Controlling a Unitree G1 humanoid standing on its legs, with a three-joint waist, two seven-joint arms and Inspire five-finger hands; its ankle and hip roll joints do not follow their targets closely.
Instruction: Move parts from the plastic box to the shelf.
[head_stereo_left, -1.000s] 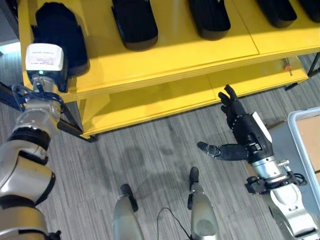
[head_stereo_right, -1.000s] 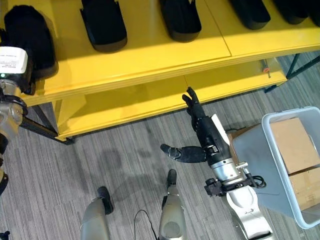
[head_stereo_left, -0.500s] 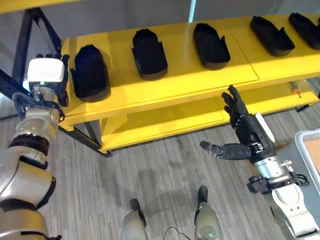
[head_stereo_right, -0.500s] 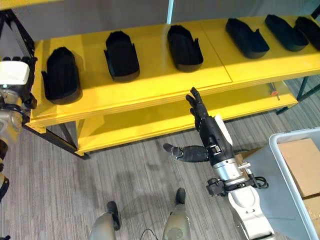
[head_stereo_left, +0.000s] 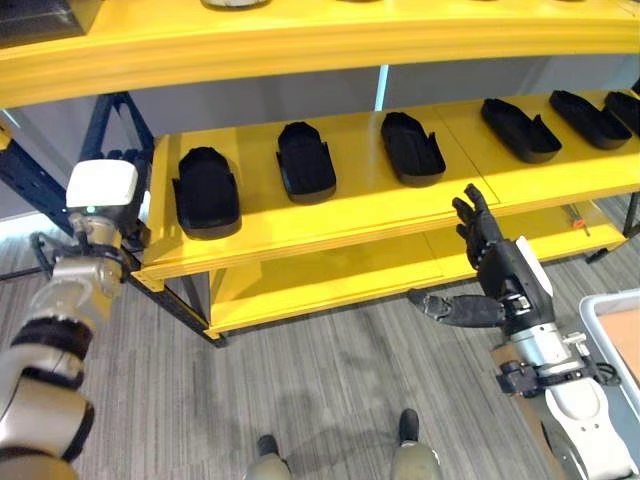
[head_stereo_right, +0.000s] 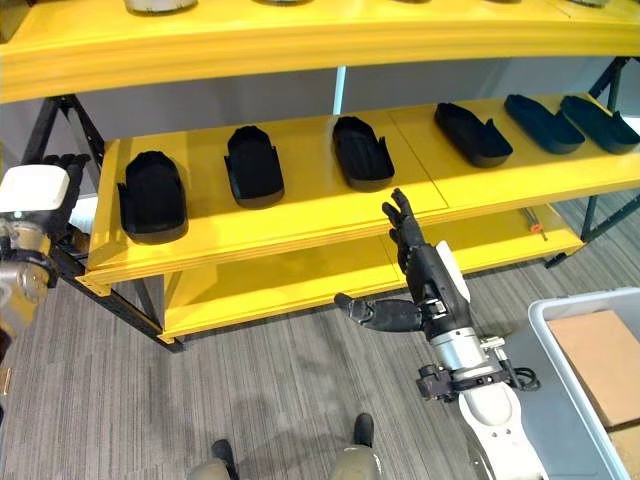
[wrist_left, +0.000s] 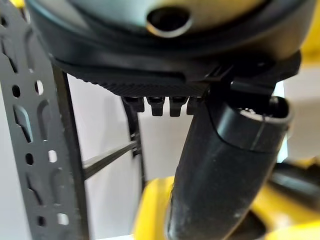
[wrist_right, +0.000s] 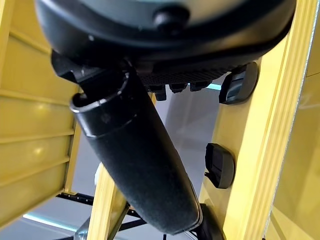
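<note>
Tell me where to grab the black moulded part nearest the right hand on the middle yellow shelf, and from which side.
Take the black moulded part across its two long raised side walls, coming down from above. It lies flat on the yellow shelf, long axis pointing away from the robot, hollow side up, neighbours well apart. The open right hand hovers in front of the shelf edge, probably closest.

Both arms are looking silver-grey with black bands at the joints. The right hand (head_stereo_right: 432, 282) is showing dark fingers and a white panel on its back, the left hand (head_stereo_left: 105, 195) is wearing a white boxy cover.
</note>
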